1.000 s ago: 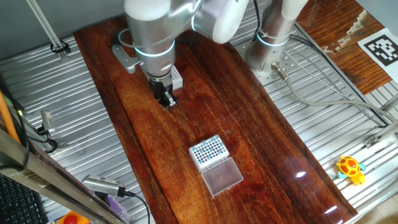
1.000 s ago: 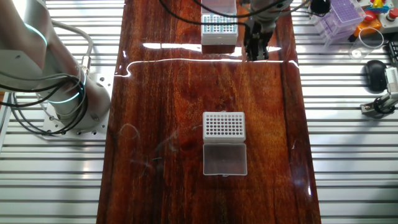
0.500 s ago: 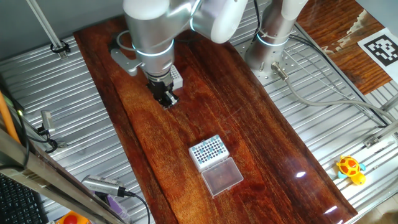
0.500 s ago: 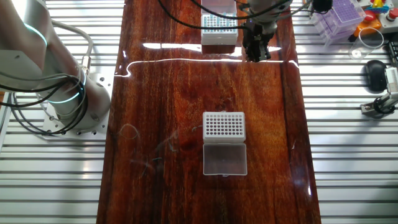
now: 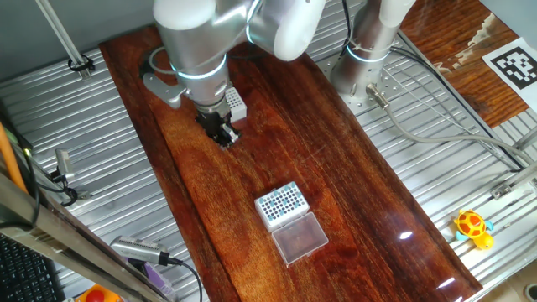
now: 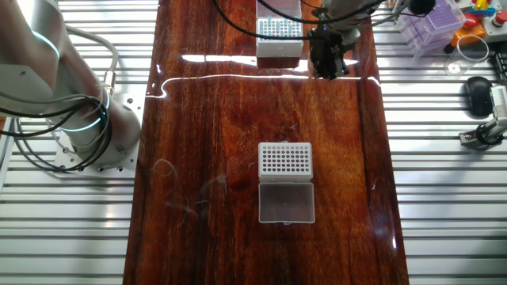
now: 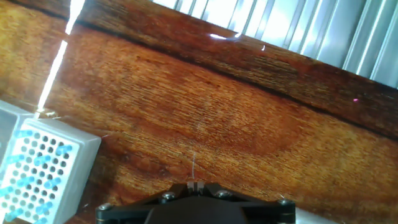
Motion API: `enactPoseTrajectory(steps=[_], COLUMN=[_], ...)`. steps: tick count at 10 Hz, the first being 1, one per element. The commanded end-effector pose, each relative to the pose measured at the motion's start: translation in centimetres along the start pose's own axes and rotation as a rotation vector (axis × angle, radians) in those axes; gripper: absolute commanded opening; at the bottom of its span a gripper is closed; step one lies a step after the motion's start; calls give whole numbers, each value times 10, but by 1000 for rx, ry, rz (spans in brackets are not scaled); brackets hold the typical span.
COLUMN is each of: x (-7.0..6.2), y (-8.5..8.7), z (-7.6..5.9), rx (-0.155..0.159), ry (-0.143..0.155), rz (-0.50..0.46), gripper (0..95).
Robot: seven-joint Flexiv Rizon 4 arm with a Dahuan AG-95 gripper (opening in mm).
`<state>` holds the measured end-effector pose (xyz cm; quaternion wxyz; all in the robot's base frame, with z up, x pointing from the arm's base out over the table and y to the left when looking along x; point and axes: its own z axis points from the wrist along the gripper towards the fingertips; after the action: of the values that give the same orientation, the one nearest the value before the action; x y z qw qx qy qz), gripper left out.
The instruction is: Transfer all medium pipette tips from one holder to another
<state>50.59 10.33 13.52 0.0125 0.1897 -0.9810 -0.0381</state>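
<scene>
Gripper [image 5: 224, 137] over bare wooden table [image 5: 336, 176], fingers together, nothing visible between them. In the hand view, left to right: white tip holder [image 7: 38, 168] at the lower left with medium pipette tips [image 7: 25, 163] showing as blue dots in part of its holes, then the gripper body at bottom centre. Second holder [image 6: 285, 160] with clear lid [image 6: 286, 203] open sits mid-table, well apart.

No readable text; only black-and-white square marker tag [image 5: 513, 65] on wooden board, undecodable.
</scene>
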Motion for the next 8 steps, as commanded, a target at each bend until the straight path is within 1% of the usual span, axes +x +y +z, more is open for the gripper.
enactPoseTrajectory(steps=[1,2,3,4,5,6,8], x=[-32,-38,-41,-41,-40,-37,-31], y=[44,62,79,97,106,120,129], z=[10,13,17,23,26,34,41], rx=[-13,-13,-12,-11,-12,-13,-14], ry=[14,13,12,10,8,6,3], rz=[60,75,96,116,126,141,146], gripper=[0,0,0,0,0,190,190])
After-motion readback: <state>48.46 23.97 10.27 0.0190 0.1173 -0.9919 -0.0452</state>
